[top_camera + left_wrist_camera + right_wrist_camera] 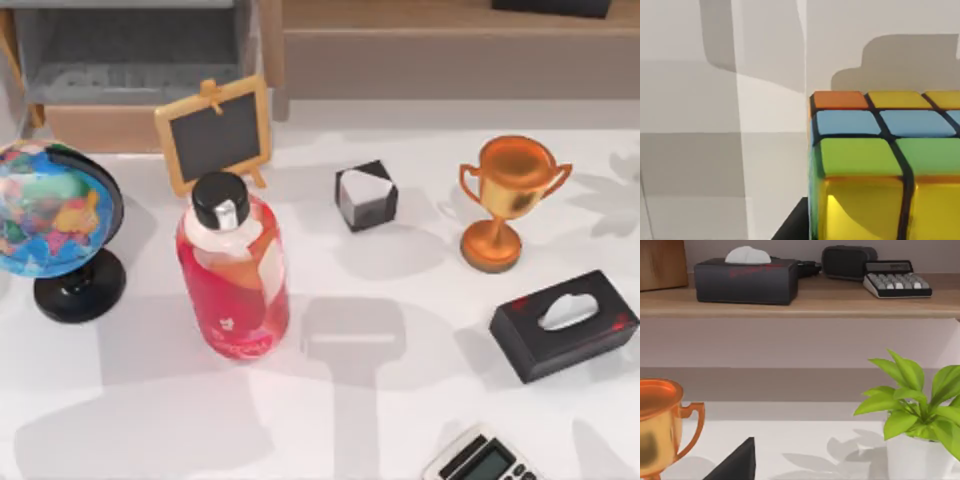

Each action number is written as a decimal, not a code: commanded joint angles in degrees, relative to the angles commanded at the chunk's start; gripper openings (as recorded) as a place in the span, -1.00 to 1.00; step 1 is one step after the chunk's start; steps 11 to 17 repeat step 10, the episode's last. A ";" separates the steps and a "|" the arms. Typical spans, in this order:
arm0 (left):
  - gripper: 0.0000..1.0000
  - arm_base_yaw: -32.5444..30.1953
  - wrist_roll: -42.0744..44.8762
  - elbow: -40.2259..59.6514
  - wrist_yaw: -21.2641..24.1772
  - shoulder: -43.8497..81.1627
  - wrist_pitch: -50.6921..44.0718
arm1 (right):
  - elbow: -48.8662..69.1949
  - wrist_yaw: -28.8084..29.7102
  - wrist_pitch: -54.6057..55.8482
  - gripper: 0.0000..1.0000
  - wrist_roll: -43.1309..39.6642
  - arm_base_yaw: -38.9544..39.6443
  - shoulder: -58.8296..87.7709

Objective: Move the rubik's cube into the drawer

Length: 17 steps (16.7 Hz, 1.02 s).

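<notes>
The rubik's cube point(875, 165) looms very close in the left wrist view, showing yellow, green, blue and orange tiles with dark gaps, against a white surface crossed by grey shadows. A dark piece of my left gripper point(790, 227) pokes in right beside the cube's lower corner; I cannot tell whether it holds the cube. The drawer point(100, 125) stands pulled out at the table's back left, its grey inside visible behind a tan front panel.
On the table are a globe point(55, 215), a small chalkboard point(215, 132), a red bottle point(235, 270), a black-and-white cube point(366, 195), a trophy point(510, 195), a black tissue box point(565, 325) and a calculator point(480, 460). A potted plant point(912, 405) stands below the long shelf point(800, 302).
</notes>
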 joint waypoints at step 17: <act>1.00 0.00 0.00 0.00 0.00 0.00 0.00 | 0.00 0.00 0.00 1.00 0.00 0.00 0.00</act>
